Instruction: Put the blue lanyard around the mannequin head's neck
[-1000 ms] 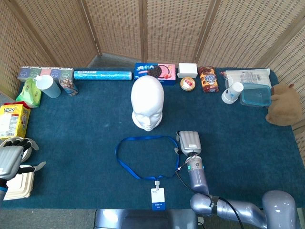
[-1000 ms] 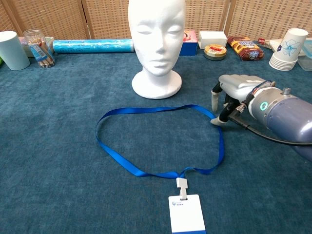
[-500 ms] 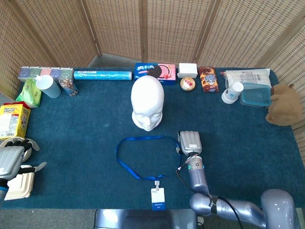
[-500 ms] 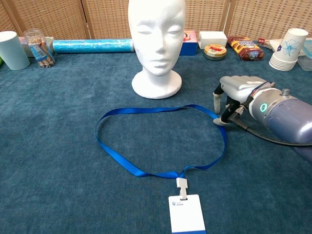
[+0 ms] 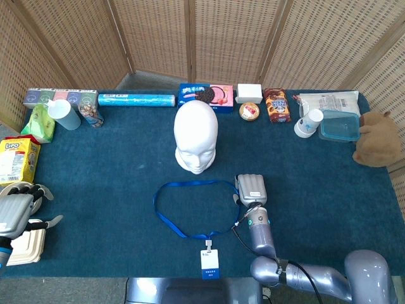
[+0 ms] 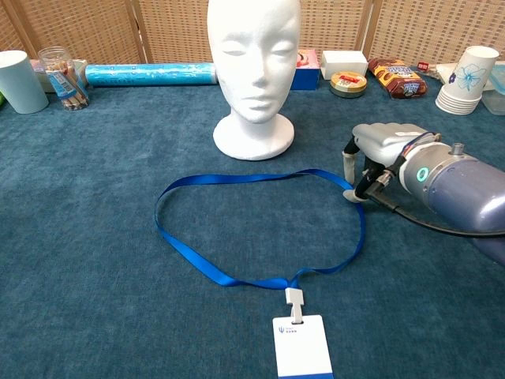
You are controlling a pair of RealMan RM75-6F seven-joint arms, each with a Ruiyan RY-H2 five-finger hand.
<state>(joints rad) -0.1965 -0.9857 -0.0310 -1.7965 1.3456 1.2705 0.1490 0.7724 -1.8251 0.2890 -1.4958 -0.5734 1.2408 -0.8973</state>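
I'm at the pick-up step: my right hand sits low on the blue cloth-covered table, fingers pointed down with their tips at the strap of the blue lanyard on its 3 o'clock side. I cannot tell from either view whether the fingertips have actually closed on the strap or merely touch it. The lanyard lies flat in an open loop just in front of the white mannequin head, at the head's 6 o'clock, with its badge card trailing toward me.

My left hand waits well apart at the table's 9 o'clock edge, fingers spread and holding nothing.

As I judge it, the next move needs a firm pinch on the strap, then a lift high enough to carry the loop, held open, over the crown and down to the neck. One hand may let the loop collapse, so the left may have to help.

Containers: a small clear jar at 10 o'clock holds what look like wrapped snacks; the teal cup beside it shows no contents; the stack of paper cups at 2 o'clock is nested; a clear blue lidded tub sits beside them, contents unclear.
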